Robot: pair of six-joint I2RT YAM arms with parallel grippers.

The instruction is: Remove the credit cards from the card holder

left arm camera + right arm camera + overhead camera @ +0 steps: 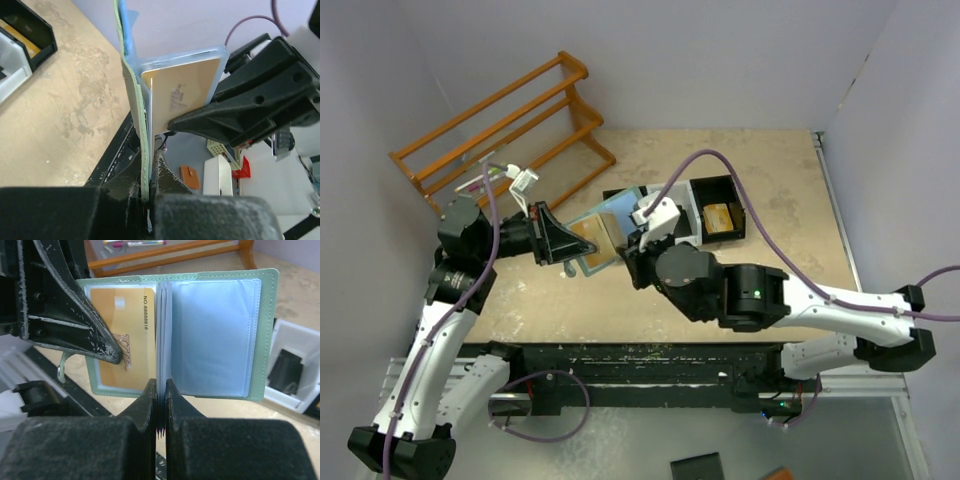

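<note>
The card holder (603, 232) is held open in the air between both grippers; its outside is teal-green and its inner sleeves light blue (215, 335). A tan credit card (132, 315) sits in the left sleeve. My left gripper (149, 185) is shut on the holder's left flap (131, 100), and one of its fingers (65, 315) lies over the tan card. My right gripper (161, 395) is shut on the holder's middle sleeves at the bottom edge. Another tan card shows in the raised middle sleeve.
A black-and-white bin tray (715, 190) stands behind the holder, with a tan card (718, 217) in one compartment. A wooden rack (505, 125) stands at the back left, with pens (135, 243) on it. White walls enclose the table.
</note>
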